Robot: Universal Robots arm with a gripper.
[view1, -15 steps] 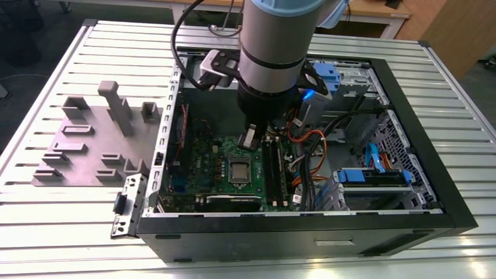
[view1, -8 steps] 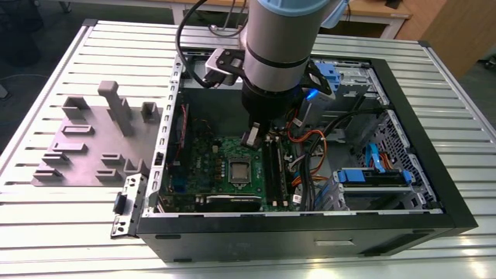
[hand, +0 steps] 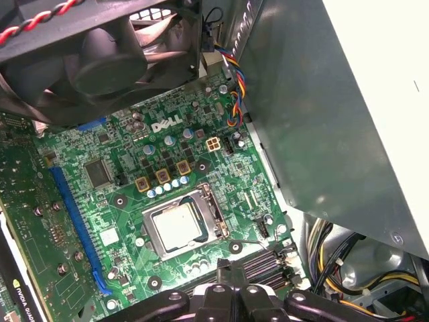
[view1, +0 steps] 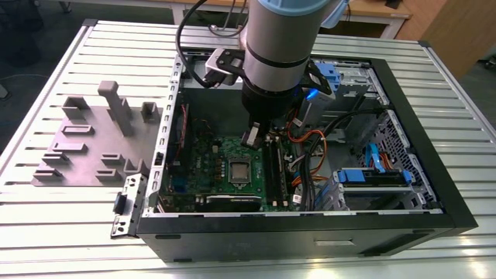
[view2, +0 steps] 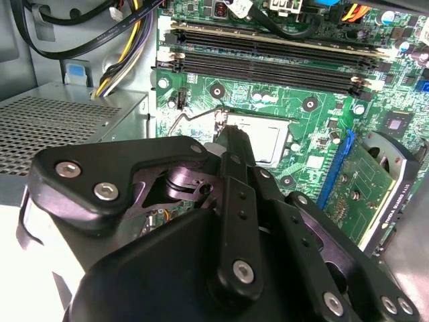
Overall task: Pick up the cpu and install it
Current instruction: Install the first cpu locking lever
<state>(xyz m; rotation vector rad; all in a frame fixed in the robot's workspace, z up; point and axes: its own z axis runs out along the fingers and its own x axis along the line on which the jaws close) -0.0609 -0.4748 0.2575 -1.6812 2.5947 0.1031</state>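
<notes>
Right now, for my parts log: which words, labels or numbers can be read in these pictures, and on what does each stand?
White logo on the green motherboard, first wrist view: a brand name, so not quoted.
Lettering along the graphics card edge, second wrist view: too small to read.
Fine white markings beside the motherboard's parts: too small to read.
cpu top: no legible print.

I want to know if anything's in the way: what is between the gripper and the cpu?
In the first wrist view, the socket's silver frame and a strip of green board lie between the gripper and the cpu.
</notes>
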